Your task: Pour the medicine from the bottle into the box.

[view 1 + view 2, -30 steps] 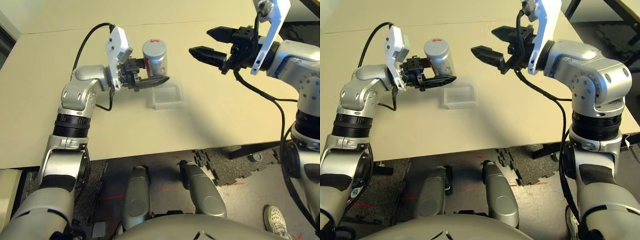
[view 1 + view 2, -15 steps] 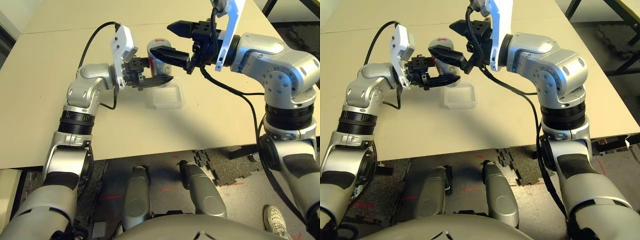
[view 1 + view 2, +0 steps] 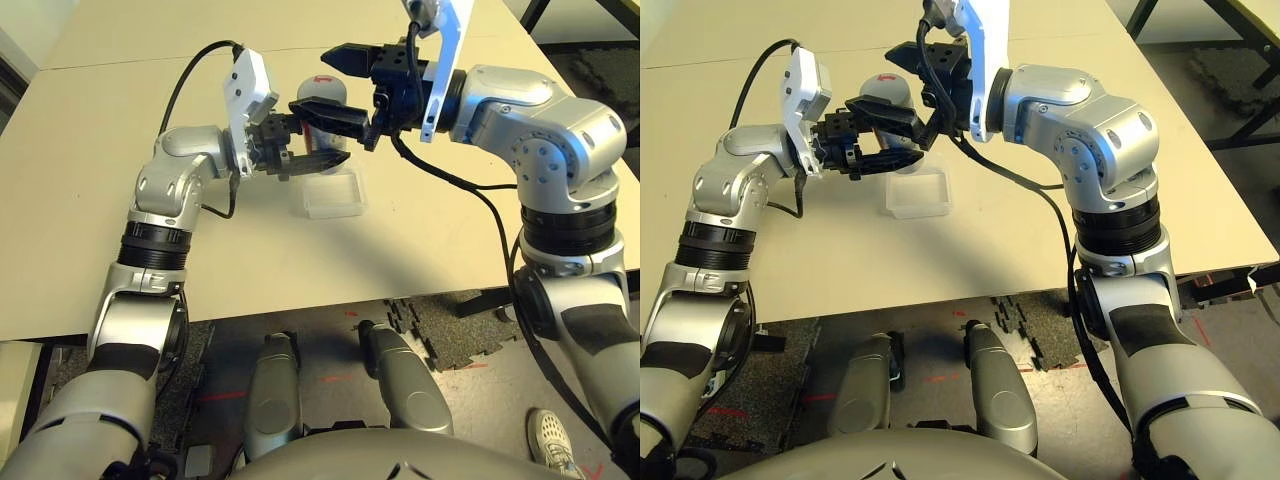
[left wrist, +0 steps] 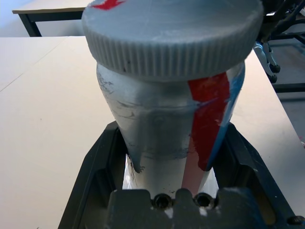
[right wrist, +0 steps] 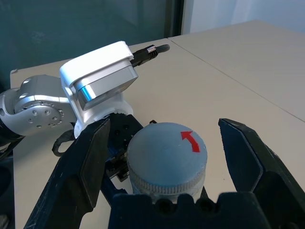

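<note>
The bottle [image 4: 176, 124] is sitting upright above the beige table [image 3: 100, 200], pinched low on its body by the left gripper [image 3: 305, 145], whose black fingers [image 4: 95, 181] are pressing against both sides of it. Its ribbed grey cap [image 5: 167, 152] w/ a red arrow is on top, and a red-and-white label strip is running down the side.

Going big to small:

- Table: wide, pale, w/ a seam running across it toward the far side.
- Right arm: silver, bending in from the right side, w/ a black cable looping off it. A white camera mount is sitting above the wrist.
- Left arm: silver, reaching up from the lower left, also w/ a white camera mount and a black cable arcing behind it.
- Right gripper [image 3: 335, 85]: fingers [image 5: 81, 167] spread wide, straddling the cap on both sides. In the right wrist view a gap is showing betw. each finger and the cap, so not touching.
- The box [image 3: 333, 195]: clear plastic, resting flat on the table just below and slightly right of the bottle, near the left gripper's lower finger. Contents cannot be made out.
</note>
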Controlling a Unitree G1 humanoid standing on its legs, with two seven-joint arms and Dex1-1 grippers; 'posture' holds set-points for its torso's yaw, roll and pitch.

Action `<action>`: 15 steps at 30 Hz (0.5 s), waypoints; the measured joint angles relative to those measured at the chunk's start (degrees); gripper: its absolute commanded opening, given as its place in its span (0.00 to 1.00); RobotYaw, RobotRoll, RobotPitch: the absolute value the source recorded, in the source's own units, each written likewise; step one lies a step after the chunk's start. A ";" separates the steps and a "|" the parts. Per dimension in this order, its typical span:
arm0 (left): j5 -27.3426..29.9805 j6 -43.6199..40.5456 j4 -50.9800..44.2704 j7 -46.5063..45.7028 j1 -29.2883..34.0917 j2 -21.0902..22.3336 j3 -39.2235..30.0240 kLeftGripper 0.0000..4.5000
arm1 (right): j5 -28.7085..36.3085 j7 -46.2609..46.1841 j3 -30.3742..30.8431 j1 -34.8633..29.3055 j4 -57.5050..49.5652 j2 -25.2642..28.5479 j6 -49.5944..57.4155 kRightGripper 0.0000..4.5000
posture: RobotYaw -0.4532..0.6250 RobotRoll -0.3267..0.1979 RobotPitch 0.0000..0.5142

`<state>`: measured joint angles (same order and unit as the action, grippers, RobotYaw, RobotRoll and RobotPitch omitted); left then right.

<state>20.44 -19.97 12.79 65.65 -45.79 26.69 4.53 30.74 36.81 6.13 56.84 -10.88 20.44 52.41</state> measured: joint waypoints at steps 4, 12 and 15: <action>0.06 -0.11 -0.22 -0.01 0.00 -0.29 0.00 0.62 | -0.81 -0.46 -0.01 -0.71 0.01 0.65 0.00 1.00 | 0.42 0.62 0.37; -0.04 -0.67 -0.35 -0.44 0.01 -0.47 0.05 0.62 | -0.49 -0.66 -0.69 -2.60 -0.85 2.68 0.01 1.00 | 0.42 0.62 0.38; -0.06 -0.69 -0.32 -0.76 0.00 -0.48 0.04 0.62 | 0.30 -0.65 -1.36 -3.76 -2.06 3.74 0.56 1.00 | 0.42 0.62 0.37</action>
<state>20.38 -20.66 12.47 64.89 -45.78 26.21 4.57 31.05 36.16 4.77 53.08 -12.94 24.18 52.97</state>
